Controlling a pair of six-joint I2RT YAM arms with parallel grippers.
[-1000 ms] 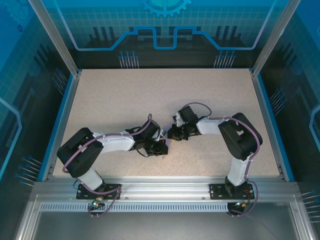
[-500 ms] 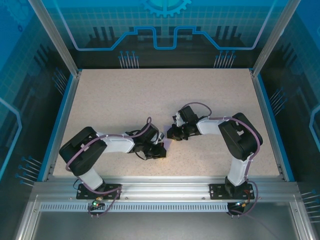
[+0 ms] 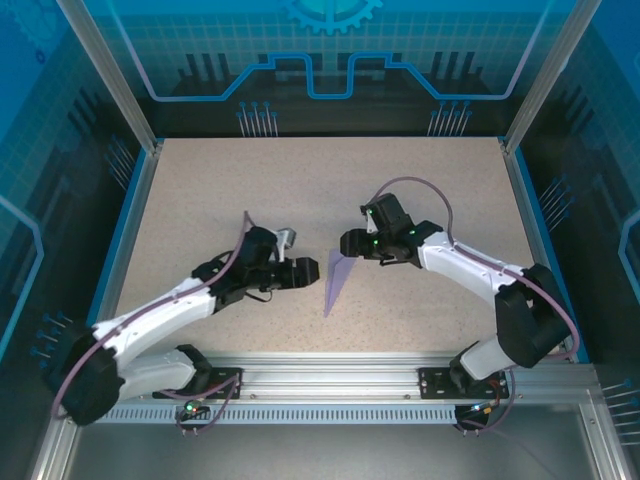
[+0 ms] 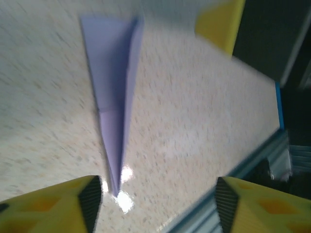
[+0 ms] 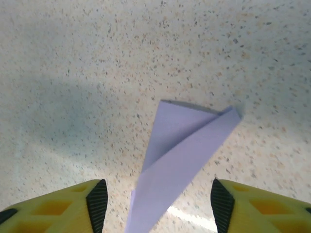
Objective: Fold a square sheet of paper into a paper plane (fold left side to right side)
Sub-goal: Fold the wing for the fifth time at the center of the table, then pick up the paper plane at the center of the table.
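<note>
Paper plane (image 3: 334,282): slim lavender dart, flat on the speckled counter (image 3: 250,190), point toward the near edge. It lies between the two arms, touching neither. Left jaws released, spread wide; the left wrist view puts the dart's tip between them (glare spot beside it). Right jaws released, empty; the right wrist view shows the broad tail's overlapping flap.

The lavender paper plane (image 3: 335,281), a slim creased dart, lies on the counter (image 3: 250,190) between both jaws, ungripped.
</note>
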